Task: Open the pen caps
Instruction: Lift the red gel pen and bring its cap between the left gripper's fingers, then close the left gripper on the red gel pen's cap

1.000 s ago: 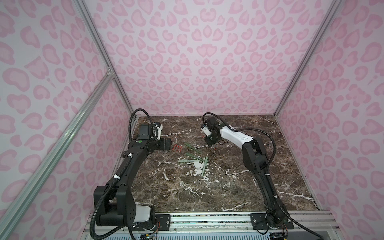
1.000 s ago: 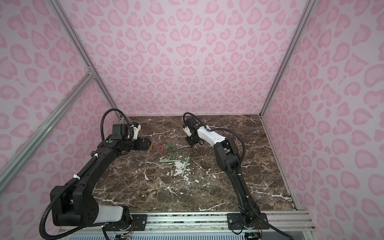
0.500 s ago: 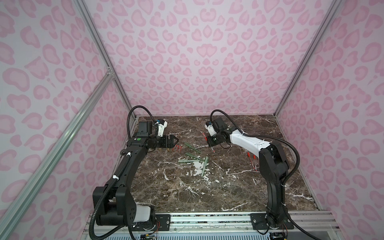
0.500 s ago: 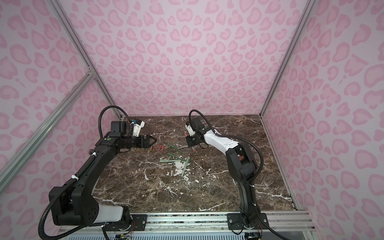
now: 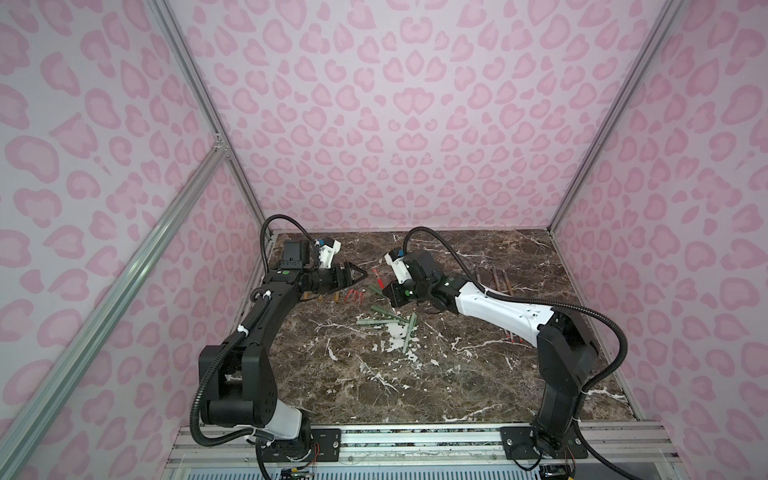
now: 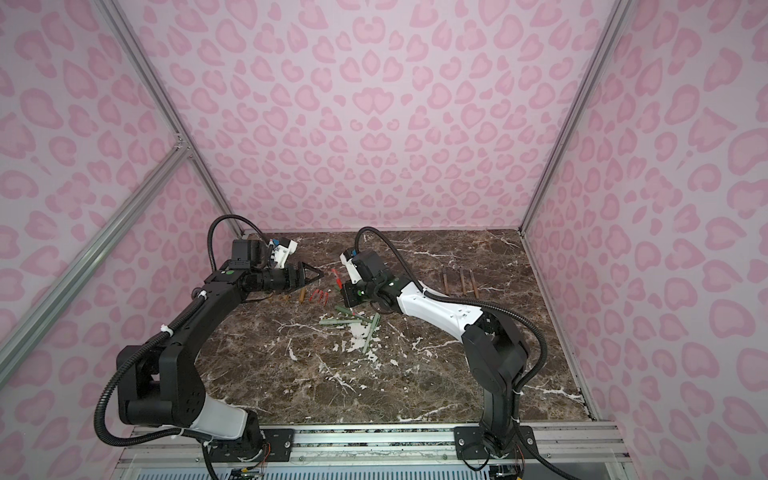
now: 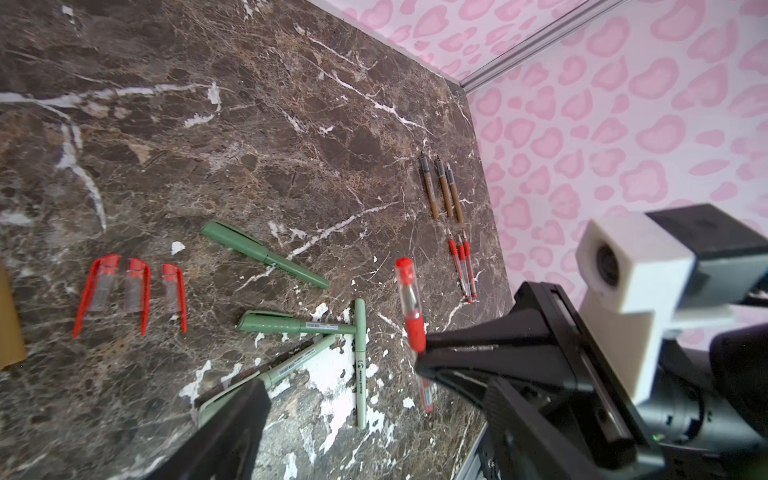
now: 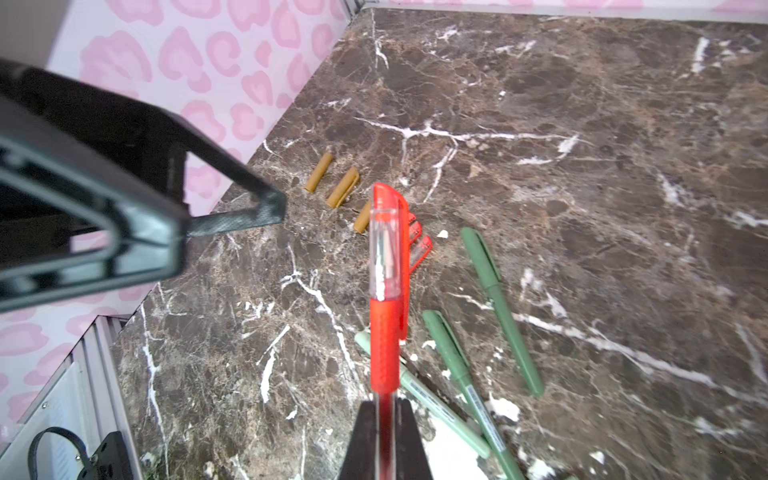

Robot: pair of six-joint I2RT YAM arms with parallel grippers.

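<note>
My right pincer (image 8: pixel 384 405) is clenched on the red plastic pen (image 8: pixel 384 345). The pen's clear red-tipped cap (image 8: pixel 386 241) is on, held above the brown marble tabletop (image 8: pixel 582 208). My left pincer (image 5: pixel 360 275) stands released near that cap, not touching. 3 loose red-clipped caps (image 7: pixel 133 286) lie on the tabletop.

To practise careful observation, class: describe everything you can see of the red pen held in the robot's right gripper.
The red pen is slim plastic: a see-through barrel, a red textured grip sleeve, and a clear cap with a red top and clip, not yet pulled off. The right gripper is shut on the barrel just behind the sleeve. The pen hangs above the marble table, cap end pointing away from the gripper. Nothing else touches it.
</note>
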